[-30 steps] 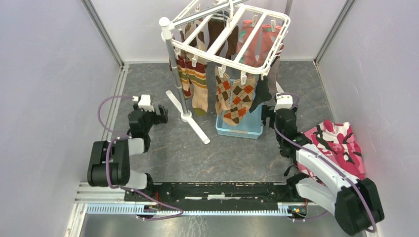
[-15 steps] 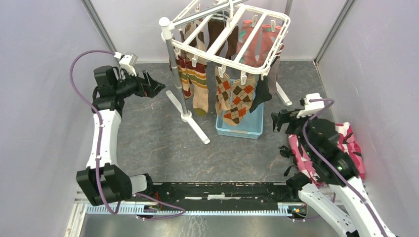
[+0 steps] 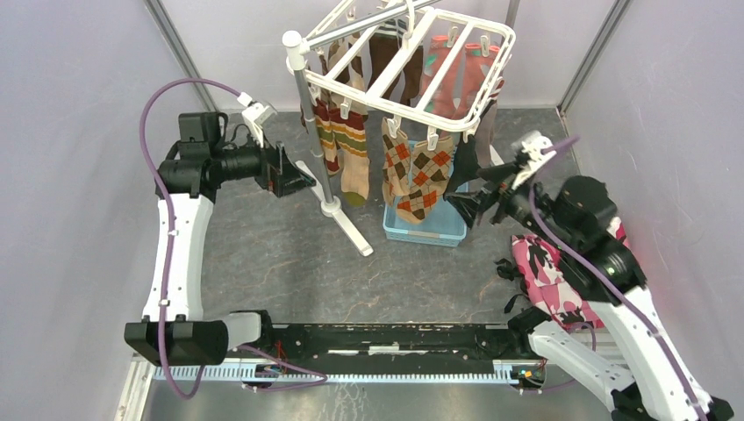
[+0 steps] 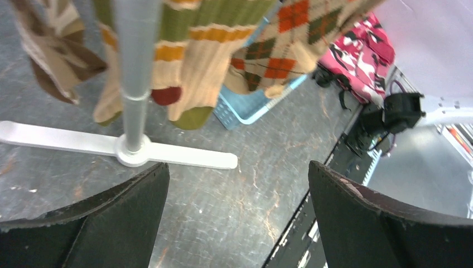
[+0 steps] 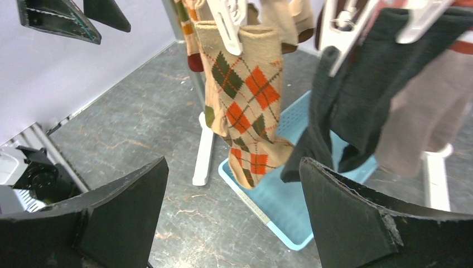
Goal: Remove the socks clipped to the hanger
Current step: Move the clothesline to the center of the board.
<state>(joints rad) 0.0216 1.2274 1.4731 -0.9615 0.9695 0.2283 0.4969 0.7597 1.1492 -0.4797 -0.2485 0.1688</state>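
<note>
Socks on the hanger dangle at two o'clock from the open, empty left gripper, ten o'clock from the open right gripper.

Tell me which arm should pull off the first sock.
Right. The right gripper, open, faces the argyle sock and the black sock directly, both hanging clipped close ahead. The left gripper, also open, points at the stand's grey pole, with the striped socks partly behind it.

One hanger, one pole stand, one blue basket, one camouflage heap, two argyle socks, two pincers.
</note>
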